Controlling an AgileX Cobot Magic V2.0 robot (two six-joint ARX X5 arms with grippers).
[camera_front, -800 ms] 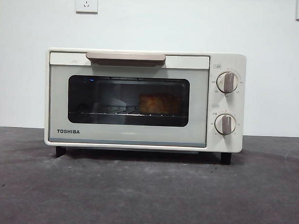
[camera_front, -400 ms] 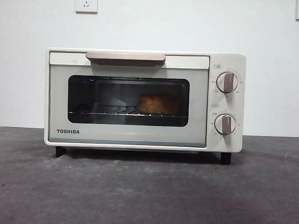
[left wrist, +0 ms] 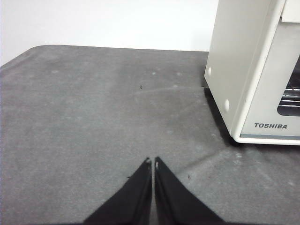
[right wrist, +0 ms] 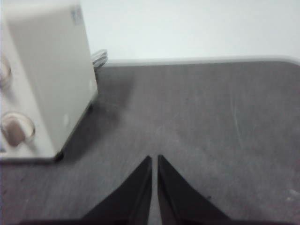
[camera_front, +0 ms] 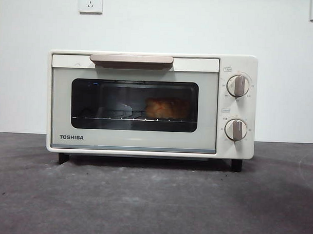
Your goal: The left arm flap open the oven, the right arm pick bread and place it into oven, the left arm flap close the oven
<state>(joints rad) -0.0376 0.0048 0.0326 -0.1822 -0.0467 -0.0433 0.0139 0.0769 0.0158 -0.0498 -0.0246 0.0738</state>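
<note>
Grey table, oven [camera_front: 146, 104] mid-frame, door shut, bread [camera_front: 166, 108] inside, likely soft. Left gripper [left wrist: 153, 163] and right gripper [right wrist: 154, 160] closed, empty.

You are looking at two matching end effectors: the left gripper [left wrist: 153, 161] is showing two matte black, wedge-shaped fingers [left wrist: 136, 197] that are tapering from broad bases to narrow pointed tips, each tip carrying a small pale fleck. The right gripper [right wrist: 154, 159] is presenting the same build, with long black tapered fingers [right wrist: 180, 199], smooth flat faces and no visible markings or screws. Both pairs are appearing plain, dark and uniform in finish throughout.
</note>
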